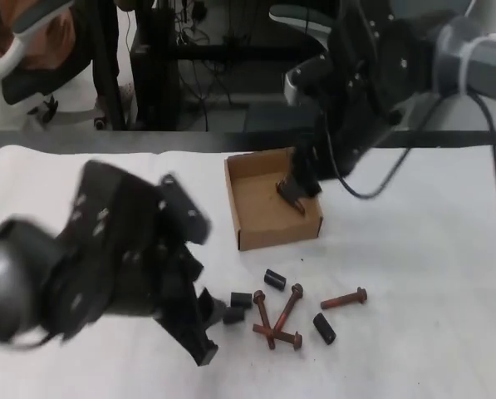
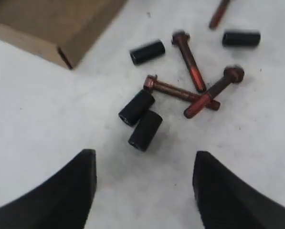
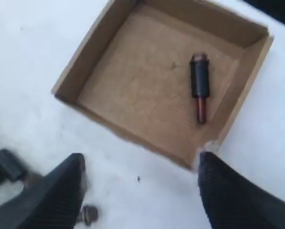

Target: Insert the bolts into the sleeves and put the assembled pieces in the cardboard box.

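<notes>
White-covered desk (image 2: 37,119): left end effector (image 2: 144,153) spread and empty, black sleeves (image 2: 136,107) just ahead, bolts (image 2: 180,91) just beyond them; right end effector (image 3: 141,156) spread, cardboard box (image 3: 132,81) just ahead, assembled piece (image 3: 200,88) lying inside.

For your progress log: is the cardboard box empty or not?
Not empty: one assembled piece lies inside the cardboard box, flat on its floor.

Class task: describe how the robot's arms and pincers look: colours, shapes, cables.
Both arms are mostly black. The left arm has a rounded grey joint. The right arm has a grey link and a black cable hanging in a loop. The left pincer and right pincer each have two black tapering fingers.
</notes>
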`<action>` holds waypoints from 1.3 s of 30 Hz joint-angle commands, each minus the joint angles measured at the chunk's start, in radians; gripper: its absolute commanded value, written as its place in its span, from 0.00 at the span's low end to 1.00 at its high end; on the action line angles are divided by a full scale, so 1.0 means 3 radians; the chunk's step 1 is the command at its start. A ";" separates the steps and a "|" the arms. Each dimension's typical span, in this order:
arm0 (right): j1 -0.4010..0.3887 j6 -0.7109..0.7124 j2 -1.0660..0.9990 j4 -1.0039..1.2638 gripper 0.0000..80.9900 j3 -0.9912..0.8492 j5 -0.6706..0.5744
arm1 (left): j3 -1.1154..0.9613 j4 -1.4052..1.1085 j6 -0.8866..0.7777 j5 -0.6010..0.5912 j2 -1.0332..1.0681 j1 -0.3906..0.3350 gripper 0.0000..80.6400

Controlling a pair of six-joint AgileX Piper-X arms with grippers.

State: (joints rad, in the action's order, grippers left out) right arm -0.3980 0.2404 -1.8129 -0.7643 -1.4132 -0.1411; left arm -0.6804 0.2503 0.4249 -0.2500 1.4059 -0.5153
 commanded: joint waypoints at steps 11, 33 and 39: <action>0.0029 -0.1706 0.0078 0.0144 0.77 0.0970 0.0252 | -0.1151 0.1309 0.1373 0.0457 0.0741 -0.0179 0.68; 0.0019 -0.3246 0.0789 0.1006 0.77 0.1481 0.0592 | -0.1451 0.1387 0.1953 0.0705 0.1391 -0.0365 0.61; 0.0019 -0.3205 0.1102 0.0983 0.77 0.1487 0.0574 | -0.1451 0.1271 0.1961 0.0677 0.1519 -0.0365 0.61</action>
State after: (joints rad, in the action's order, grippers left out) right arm -0.3930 -0.7262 -1.5197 -0.4660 -0.9676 0.0303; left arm -1.1100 0.6498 1.0046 -0.0462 1.8486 -0.6226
